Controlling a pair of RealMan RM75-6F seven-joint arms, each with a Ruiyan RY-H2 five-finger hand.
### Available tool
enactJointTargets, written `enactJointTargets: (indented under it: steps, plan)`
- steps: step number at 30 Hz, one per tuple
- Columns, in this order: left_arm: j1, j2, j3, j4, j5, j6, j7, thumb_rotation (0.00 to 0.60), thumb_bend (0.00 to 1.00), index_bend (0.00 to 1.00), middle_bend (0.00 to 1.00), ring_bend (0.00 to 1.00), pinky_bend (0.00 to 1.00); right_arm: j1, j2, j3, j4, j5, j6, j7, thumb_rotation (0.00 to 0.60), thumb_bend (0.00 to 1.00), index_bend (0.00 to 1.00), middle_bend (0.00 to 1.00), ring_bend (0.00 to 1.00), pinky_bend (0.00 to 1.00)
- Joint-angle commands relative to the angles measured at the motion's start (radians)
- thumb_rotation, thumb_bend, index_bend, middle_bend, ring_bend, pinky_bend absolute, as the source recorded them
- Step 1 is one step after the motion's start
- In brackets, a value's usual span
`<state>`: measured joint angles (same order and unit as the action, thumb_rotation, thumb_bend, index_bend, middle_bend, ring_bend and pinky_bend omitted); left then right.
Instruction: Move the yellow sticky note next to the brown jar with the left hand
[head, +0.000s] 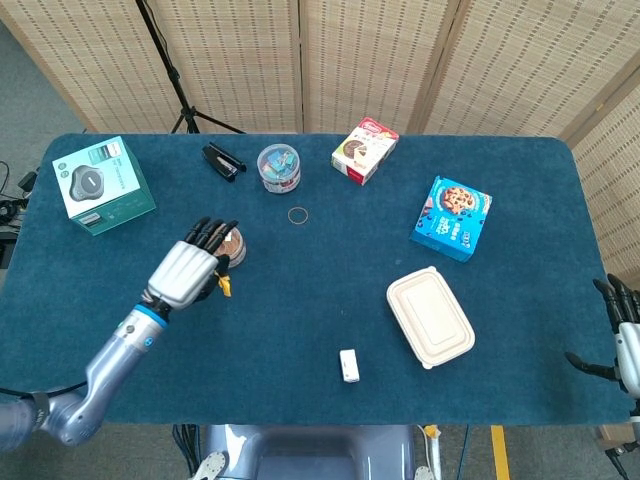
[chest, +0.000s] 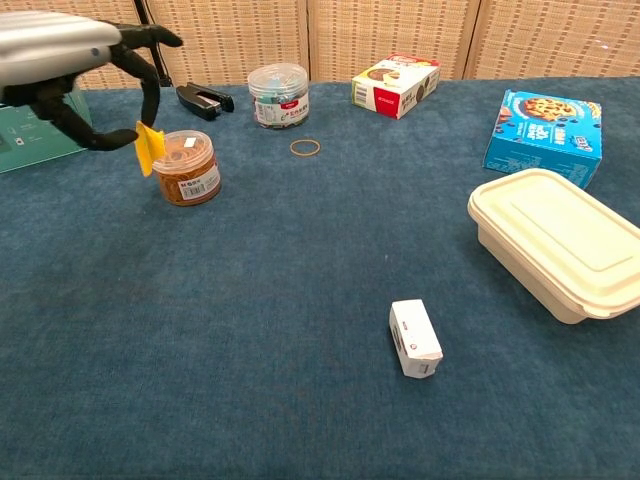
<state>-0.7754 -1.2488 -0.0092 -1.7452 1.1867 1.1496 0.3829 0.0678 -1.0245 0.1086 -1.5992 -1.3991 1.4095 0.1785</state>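
My left hand (head: 185, 272) is raised above the table and pinches the yellow sticky note (head: 224, 285) between its fingertips. In the chest view the left hand (chest: 70, 55) is at the upper left, and the note (chest: 148, 148) hangs in the air just left of the brown jar (chest: 187, 168). From the head view the jar (head: 234, 243) is partly covered by my fingers. My right hand (head: 622, 335) hangs off the table's right edge with its fingers apart and nothing in it.
A green box (head: 103, 185), a black stapler (chest: 205, 98) and a clear jar (chest: 278, 95) stand at the back left. A rubber band (chest: 305, 147), a red-white box (chest: 396, 85), a blue cookie box (chest: 544, 123), a cream lunch container (chest: 555, 240) and a small white box (chest: 415, 338) lie to the right.
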Motion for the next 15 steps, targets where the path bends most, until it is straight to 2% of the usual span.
enactJointTargets:
  steps: [1,2,3,11,15]
  plan:
    - [0.047,0.053,0.018,-0.039,0.019,0.018,-0.040,0.600,0.13,0.07,0.00,0.00,0.00,-0.002,0.004,-0.002,-0.010,-0.010,0.008,0.002,0.600,0.00,0.00,0.00,0.00,0.00]
    - [0.061,0.067,0.020,-0.051,0.029,0.030,-0.051,0.600,0.10,0.01,0.00,0.00,0.00,-0.003,0.005,-0.003,-0.014,-0.014,0.012,0.000,0.600,0.00,0.00,0.00,0.00,0.00]
    - [0.078,0.080,0.023,-0.060,0.036,0.047,-0.062,0.600,0.08,0.00,0.00,0.00,0.00,-0.004,0.006,-0.005,-0.017,-0.018,0.015,-0.002,0.600,0.00,0.00,0.00,0.00,0.00]
    - [0.253,0.195,0.071,-0.089,0.125,0.206,-0.197,0.600,0.07,0.00,0.00,0.00,0.00,-0.016,0.007,-0.015,-0.032,-0.044,0.046,-0.022,0.600,0.00,0.00,0.00,0.00,0.00]
    - [0.358,0.213,0.094,-0.069,0.163,0.307,-0.285,0.600,0.06,0.00,0.00,0.00,0.00,-0.023,0.007,-0.020,-0.039,-0.057,0.064,-0.032,0.600,0.00,0.00,0.00,0.00,0.00]
